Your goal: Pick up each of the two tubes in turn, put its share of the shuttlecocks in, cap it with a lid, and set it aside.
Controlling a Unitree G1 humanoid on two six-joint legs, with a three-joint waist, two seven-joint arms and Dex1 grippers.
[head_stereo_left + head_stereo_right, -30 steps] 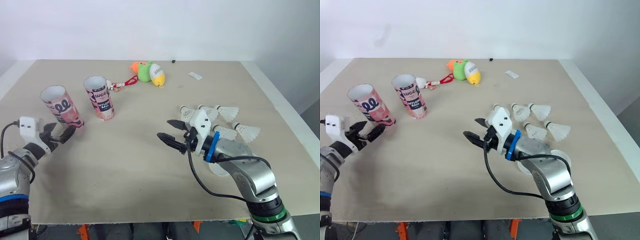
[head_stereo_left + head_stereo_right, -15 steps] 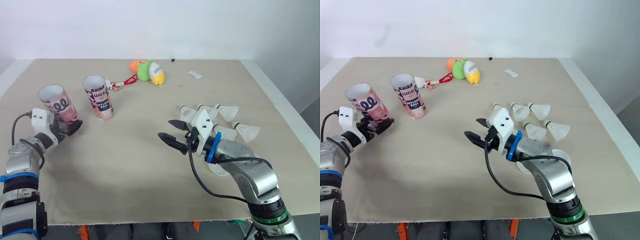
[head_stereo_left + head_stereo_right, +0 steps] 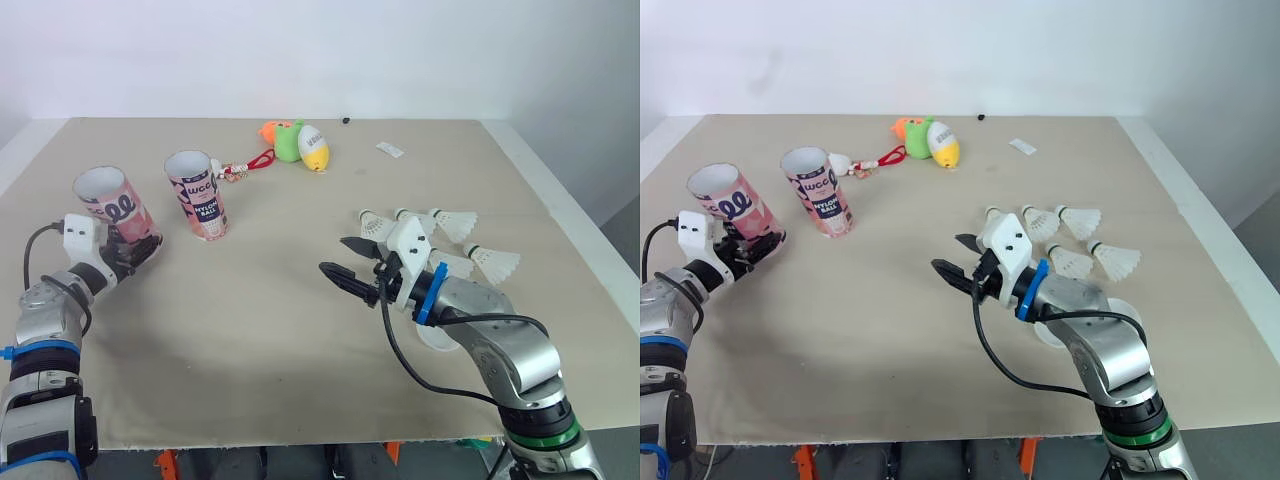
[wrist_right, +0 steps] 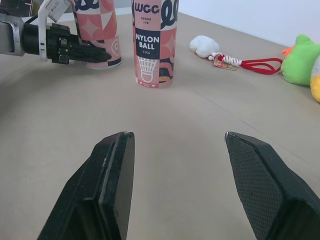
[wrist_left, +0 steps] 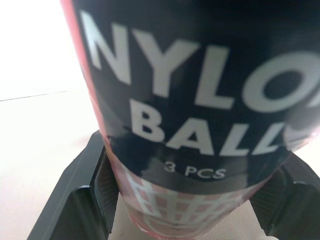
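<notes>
The left hand (image 3: 140, 253) sits at the base of the leftmost tube (image 3: 108, 205), far left on the bench (image 3: 260, 330). It is clamped, but so low a hold could let the tube tip or slip on lifting. The right hand (image 3: 333, 256) hangs part open and empty near the shuttlecocks (image 3: 455, 222).

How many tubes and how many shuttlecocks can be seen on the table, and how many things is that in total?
tube: 2
shuttlecock: 5 (the right arm may hide more)
total: 7
</notes>
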